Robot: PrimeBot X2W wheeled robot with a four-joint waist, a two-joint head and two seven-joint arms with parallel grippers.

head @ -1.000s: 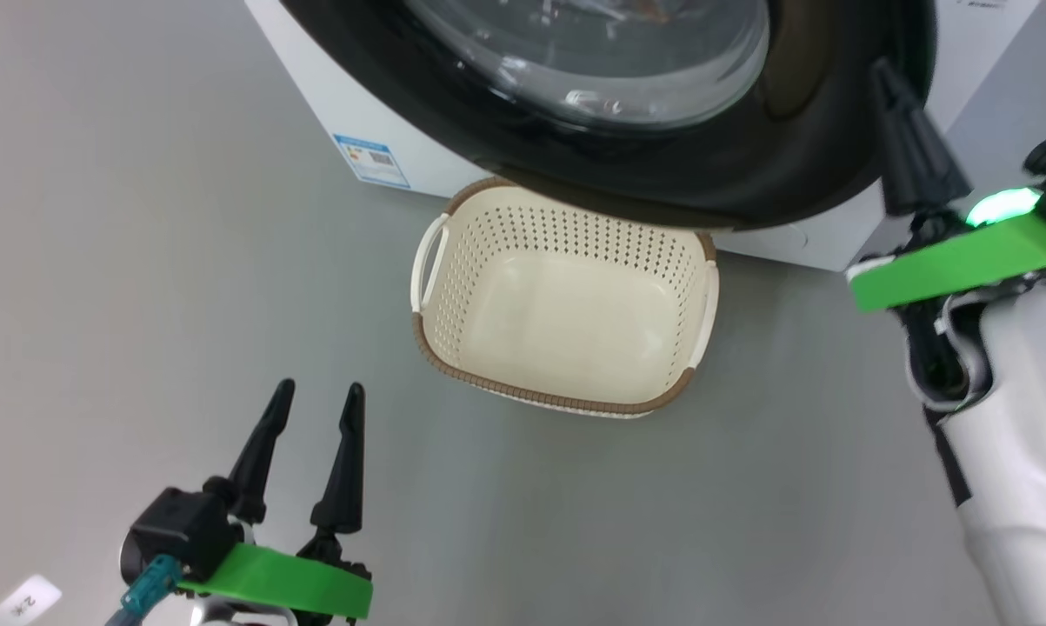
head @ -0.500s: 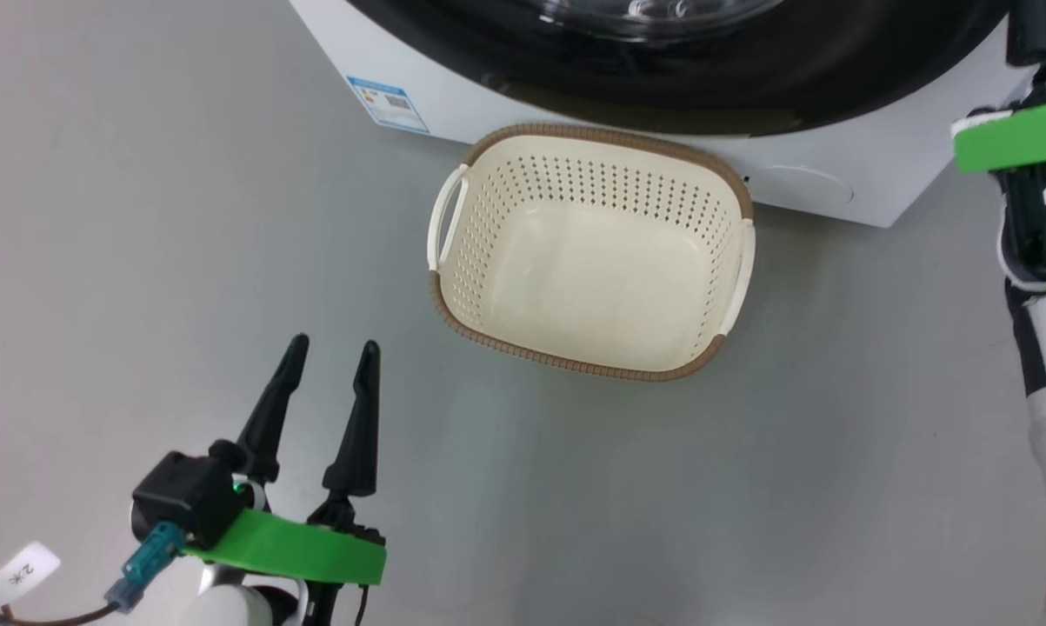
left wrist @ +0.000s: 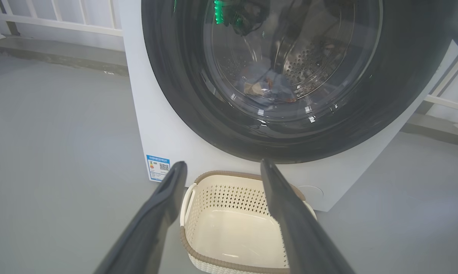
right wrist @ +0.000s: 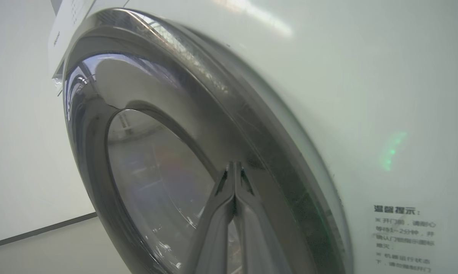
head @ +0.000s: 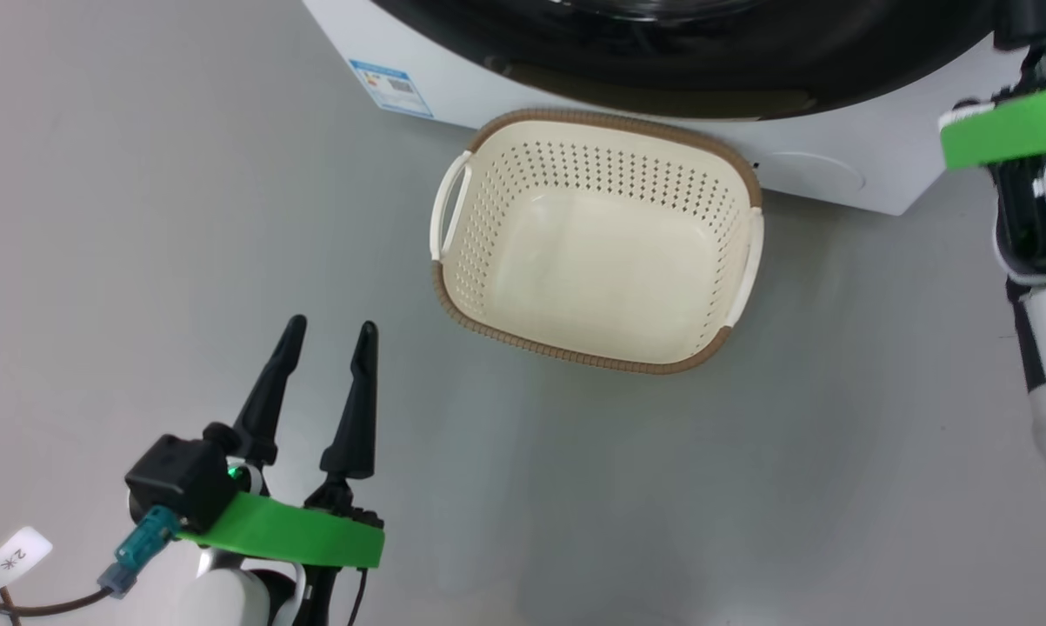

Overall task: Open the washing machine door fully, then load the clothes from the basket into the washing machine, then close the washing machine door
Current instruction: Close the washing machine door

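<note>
You have one washing machine (left wrist: 152,129), white and boxy, straight ahead of the left claw (head: 332,323) and beyond the basket (head: 575,165). Its one door (left wrist: 183,76), a glossy black ring round a bulging clear window, lies flat against the front, facing the left claw. The right claw (right wrist: 235,164), fingers pressed together on nothing, points its tips at that black ring. You cannot tell whether they touch it.

One basket sits on the floor between the left claw and the machine. It is cream with perforated walls and a brown rim, mouth up, its long axis running along the machine's front, a handle at each end. One bundle of light blue clothes (left wrist: 268,85) lies behind the window, in the drum. The left claw hovers with its two fingers spread wide, holding nothing.
</note>
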